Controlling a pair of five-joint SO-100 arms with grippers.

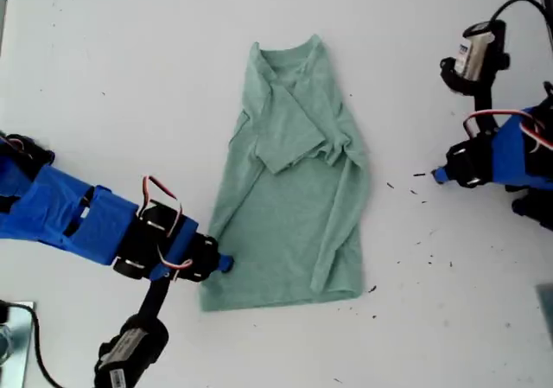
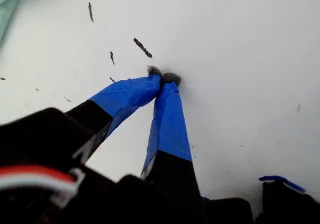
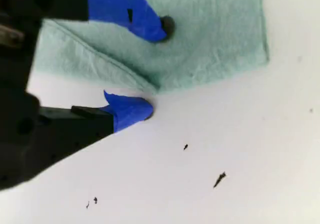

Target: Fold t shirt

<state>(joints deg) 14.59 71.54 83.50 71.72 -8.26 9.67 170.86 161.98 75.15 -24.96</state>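
My first gripper point(image 1: 435, 175) is closed tight, its two blue tips touching. My second gripper point(image 1: 226, 263) is spread wide, its arm reaching in from the exterior view's left.

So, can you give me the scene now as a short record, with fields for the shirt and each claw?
cloth: pale green t shirt lying on the white table, collar toward the exterior view's top, both sides folded inward
first claw: my first gripper is shut, tips on bare table, holding nothing, at the exterior view's right, apart from the shirt
second claw: my second gripper is open at the shirt's bottom corner, exterior view's left; one finger over the cloth, the other over the table
table marks: small dark specks beside the shirt
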